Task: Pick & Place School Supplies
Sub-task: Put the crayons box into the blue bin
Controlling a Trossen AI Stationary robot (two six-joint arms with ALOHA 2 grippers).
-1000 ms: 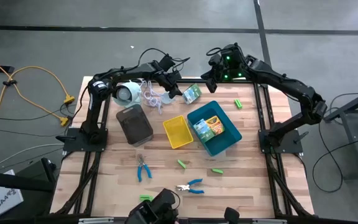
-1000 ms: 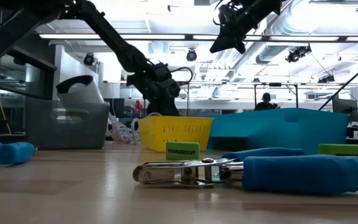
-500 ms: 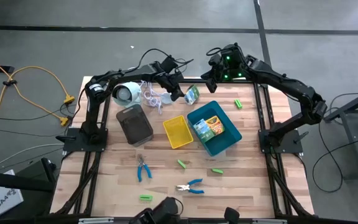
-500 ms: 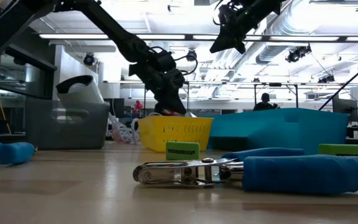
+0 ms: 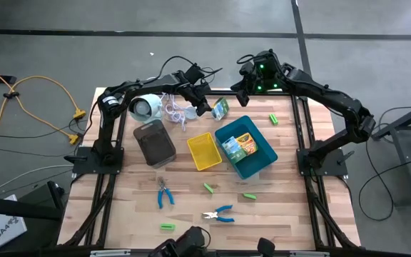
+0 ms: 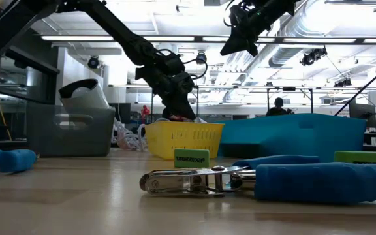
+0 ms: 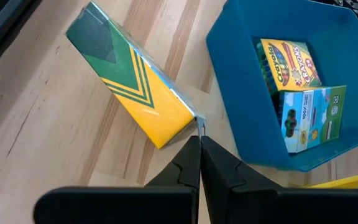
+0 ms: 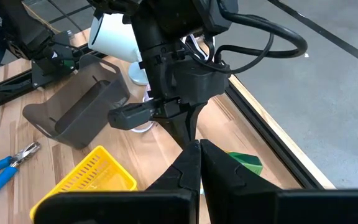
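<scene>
High view: left gripper (image 5: pixel 207 108) stretched across the far side of the table (image 5: pixel 284 185), fingers pressed together, tips at the near corner of the green-and-yellow crayon box (image 5: pixel 220 108) tilted just beyond the blue tray (image 5: pixel 262 160). The box's thin hang tab is clamped between the fingers. Right gripper (image 5: pixel 241 84) raised over the far edge, clenched on nothing.

Left wrist view: shut fingers (image 7: pixel 191 163) meeting at the yellow end of the crayon box (image 7: pixel 129 93), beside the blue tray (image 7: pixel 241 124); inside the tray a yellow crayon pack (image 7: pixel 284 59) and a blue-green printed pack (image 7: pixel 309 118), side by side.

Elsewhere on the table: yellow tray (image 5: pixel 204 151) touching the blue one, grey tray (image 5: pixel 153 142) further left, white round device (image 5: pixel 143 107) with cord behind it. Green blocks scattered: one by the far right edge (image 5: pixel 273 118), two near the middle (image 5: pixel 209 188) (image 5: pixel 249 195), one near the front (image 5: pixel 166 227). Two blue-handled pliers lying apart, one left of centre (image 5: pixel 164 193), one nearer the front (image 5: pixel 220 213).
</scene>
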